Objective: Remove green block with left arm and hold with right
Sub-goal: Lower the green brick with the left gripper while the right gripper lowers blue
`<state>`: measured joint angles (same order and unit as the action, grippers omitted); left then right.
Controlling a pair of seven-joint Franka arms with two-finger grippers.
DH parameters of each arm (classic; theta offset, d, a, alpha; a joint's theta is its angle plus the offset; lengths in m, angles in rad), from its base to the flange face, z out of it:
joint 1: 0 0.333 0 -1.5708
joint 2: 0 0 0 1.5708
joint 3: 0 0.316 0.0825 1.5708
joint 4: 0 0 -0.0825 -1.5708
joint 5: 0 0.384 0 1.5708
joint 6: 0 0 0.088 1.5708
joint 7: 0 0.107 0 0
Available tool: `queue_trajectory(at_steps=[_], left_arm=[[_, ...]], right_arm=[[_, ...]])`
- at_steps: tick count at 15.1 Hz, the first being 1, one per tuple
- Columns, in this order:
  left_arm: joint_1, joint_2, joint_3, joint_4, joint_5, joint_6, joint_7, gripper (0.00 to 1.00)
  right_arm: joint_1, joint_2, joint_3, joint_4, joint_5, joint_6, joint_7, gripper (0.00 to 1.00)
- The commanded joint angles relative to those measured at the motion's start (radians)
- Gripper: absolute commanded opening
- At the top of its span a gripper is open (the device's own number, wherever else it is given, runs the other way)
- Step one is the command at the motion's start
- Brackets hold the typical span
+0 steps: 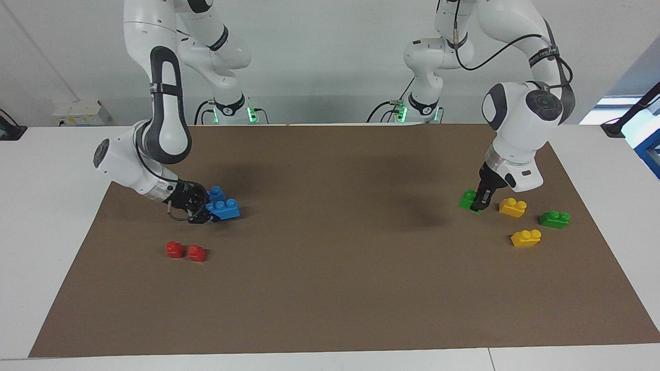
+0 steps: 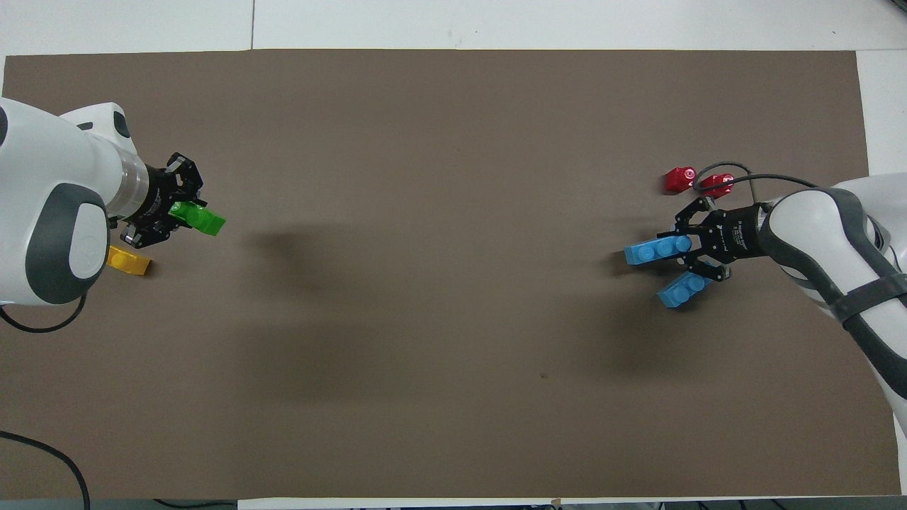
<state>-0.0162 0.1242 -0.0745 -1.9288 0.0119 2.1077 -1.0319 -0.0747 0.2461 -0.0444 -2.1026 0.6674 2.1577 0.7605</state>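
The green block [image 1: 468, 200] is a small bright green brick at the left arm's end of the brown mat. My left gripper [image 1: 482, 203] is shut on it, well above the mat; in the overhead view the green block [image 2: 203, 219] sticks out of the left gripper [image 2: 173, 212]. My right gripper [image 1: 200, 210] is low at the right arm's end, shut on a blue brick [image 1: 223, 209]. In the overhead view that blue brick [image 2: 653, 251] sticks out of the right gripper [image 2: 698, 248].
A second blue brick [image 1: 216, 194] lies beside the held one, nearer to the robots. Two red bricks [image 1: 175, 249] [image 1: 196, 253] lie farther out. Two yellow bricks [image 1: 512, 206] [image 1: 526, 237] and a darker green brick [image 1: 554, 219] lie beside the left gripper.
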Motion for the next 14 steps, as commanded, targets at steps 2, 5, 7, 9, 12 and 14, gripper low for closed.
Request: queue_trajectory(at_steps=[2,5,7,9,12,14], left_arm=[[0.056,-0.022,-0.007,-0.085,-0.018,0.098,0.119,0.0],[0.071,0.012,-0.007,-0.107,-0.018,0.173,0.139,0.0],[0.085,0.035,-0.007,-0.107,-0.018,0.184,0.18,0.0],[0.091,0.051,-0.007,-0.108,-0.018,0.205,0.174,0.0],[0.094,0.09,-0.007,-0.107,-0.018,0.242,0.158,0.0],[0.094,0.13,-0.007,-0.096,-0.018,0.255,0.121,0.0]], right_arm=[[0.003,0.015,0.014,0.003,-0.017,0.036,-0.007,0.0],[0.003,0.032,0.014,0.004,-0.009,0.062,-0.009,0.0],[0.006,0.039,0.015,0.004,-0.006,0.076,-0.009,0.0],[0.006,0.042,0.015,0.003,-0.005,0.086,-0.009,0.0],[0.006,0.041,0.015,-0.002,-0.005,0.091,-0.009,0.0],[0.019,0.041,0.015,-0.004,-0.005,0.093,-0.009,0.01]])
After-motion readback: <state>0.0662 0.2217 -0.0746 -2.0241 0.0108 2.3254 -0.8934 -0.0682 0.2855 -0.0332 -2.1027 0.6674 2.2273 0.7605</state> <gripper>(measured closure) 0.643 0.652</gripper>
